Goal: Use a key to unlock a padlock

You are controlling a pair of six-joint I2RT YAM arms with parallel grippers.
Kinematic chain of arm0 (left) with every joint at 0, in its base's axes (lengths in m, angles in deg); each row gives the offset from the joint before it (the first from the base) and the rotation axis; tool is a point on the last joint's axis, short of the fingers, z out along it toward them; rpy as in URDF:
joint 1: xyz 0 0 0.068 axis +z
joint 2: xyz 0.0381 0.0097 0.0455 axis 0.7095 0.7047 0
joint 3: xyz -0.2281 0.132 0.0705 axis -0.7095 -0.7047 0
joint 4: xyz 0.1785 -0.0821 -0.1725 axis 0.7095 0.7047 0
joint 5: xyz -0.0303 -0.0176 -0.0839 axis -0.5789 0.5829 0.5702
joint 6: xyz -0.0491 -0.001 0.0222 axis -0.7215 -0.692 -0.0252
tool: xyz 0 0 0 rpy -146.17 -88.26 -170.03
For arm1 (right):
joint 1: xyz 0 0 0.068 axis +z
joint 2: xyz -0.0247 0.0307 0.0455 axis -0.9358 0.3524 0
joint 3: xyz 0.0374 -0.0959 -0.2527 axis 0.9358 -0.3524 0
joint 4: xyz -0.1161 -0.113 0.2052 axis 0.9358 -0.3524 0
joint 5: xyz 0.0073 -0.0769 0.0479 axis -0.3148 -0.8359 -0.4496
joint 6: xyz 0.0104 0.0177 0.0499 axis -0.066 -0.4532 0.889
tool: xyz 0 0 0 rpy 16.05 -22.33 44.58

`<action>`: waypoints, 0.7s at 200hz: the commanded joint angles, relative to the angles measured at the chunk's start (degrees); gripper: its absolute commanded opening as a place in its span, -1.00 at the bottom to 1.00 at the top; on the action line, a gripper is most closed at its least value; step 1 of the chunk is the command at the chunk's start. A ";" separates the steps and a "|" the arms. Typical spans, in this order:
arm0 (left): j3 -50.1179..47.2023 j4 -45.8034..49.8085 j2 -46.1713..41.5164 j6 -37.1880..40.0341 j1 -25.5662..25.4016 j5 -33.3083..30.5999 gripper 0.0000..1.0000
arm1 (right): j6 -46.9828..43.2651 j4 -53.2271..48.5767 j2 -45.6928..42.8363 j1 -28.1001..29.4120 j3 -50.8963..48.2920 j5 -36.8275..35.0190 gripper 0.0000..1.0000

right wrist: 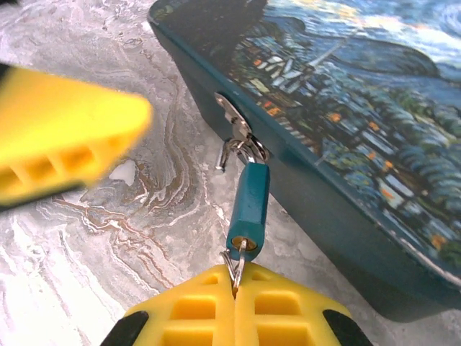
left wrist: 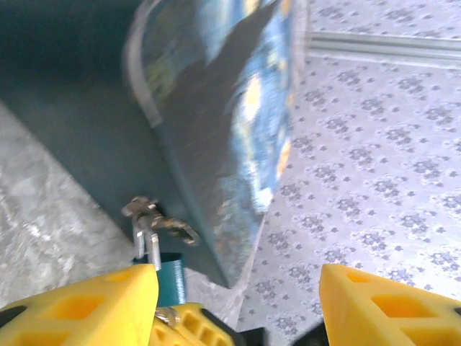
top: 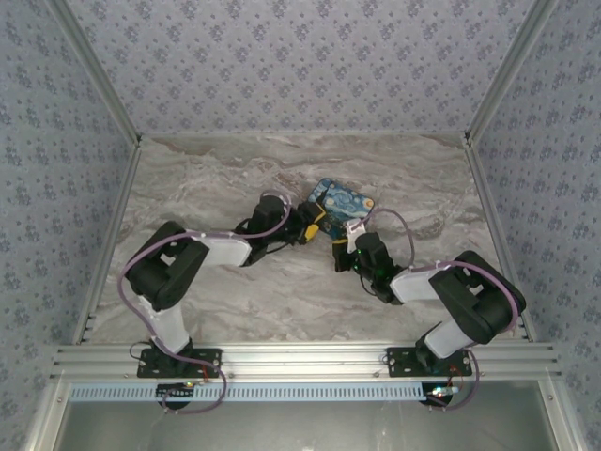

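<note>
One key (right wrist: pixel 235 268) — probably — in padlock (right wrist: pixel 249 205)

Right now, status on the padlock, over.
Left gripper open beside padlock. Right gripper shut on key, key in padlock's base. Padlock hooked on box hasp. Nothing blocking.

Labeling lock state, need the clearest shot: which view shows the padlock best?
Right wrist: the padlock is sharp and whole, shackle hooked on the box, key in its base. Left wrist shows it blurred, partly behind a finger. Top external: too small to tell.
</note>
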 commanded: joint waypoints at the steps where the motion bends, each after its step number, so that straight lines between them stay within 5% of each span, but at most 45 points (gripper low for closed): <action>1: -0.17 3.04 -4.41 5.24 1.19 -1.79 0.23 | 7.31 2.45 -0.39 -1.61 -1.72 2.88 -1.00; 56: 2.39 3.40 -10.00 13.55 3.06 -4.06 0.44 | 21.00 5.16 -1.15 -3.11 -4.85 3.10 -1.00; 140: 6.03 -3.83 -10.76 19.00 4.32 -1.92 0.67 | 35.53 -4.33 -1.66 -6.63 -2.91 9.84 -0.98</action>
